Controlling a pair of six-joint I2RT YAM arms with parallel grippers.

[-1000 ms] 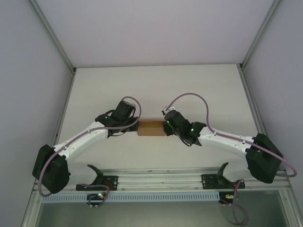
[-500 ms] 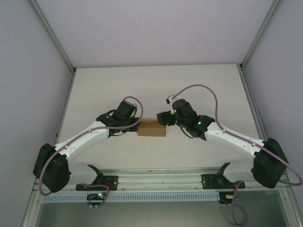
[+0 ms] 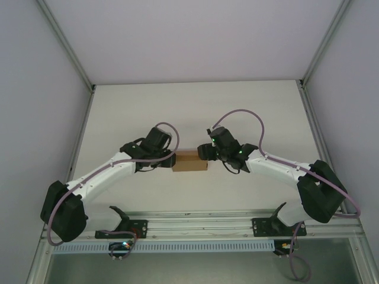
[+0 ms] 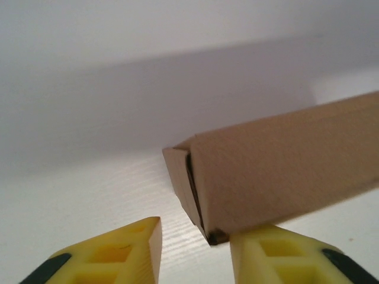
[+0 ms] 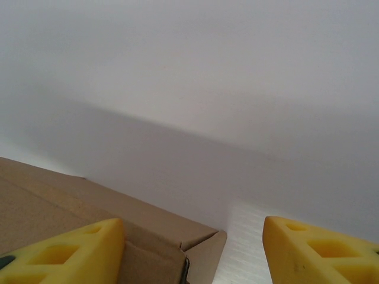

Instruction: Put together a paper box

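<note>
Near the middle of the table (image 3: 195, 106), somewhat toward its near edge, you have the paper box (image 3: 188, 161) lying flat as a folded brown rectangular shape, its long side running left to right. Your left gripper (image 3: 170, 157) stands at the box's left end, and your right gripper (image 3: 205, 152) at its right end, over the far right corner. From the left wrist camera, the left gripper (image 4: 195, 251) has its yellow fingers (image 4: 118, 257) only partly open with bare table between them. The box (image 4: 278, 171) lies just ahead, its end corner just beside the finger on the right of that view; I cannot confirm contact, and nothing is pinched. A narrow dark gap runs along the end flap (image 4: 179, 177) on that side. From the right wrist camera, the right gripper (image 5: 192, 254) is spread wider. The finger (image 5: 65, 251) on the left of that view overlaps the box's top face (image 5: 142, 222); whether it presses down cannot be told. The other finger sits over bare table, well apart from the cardboard.
</note>
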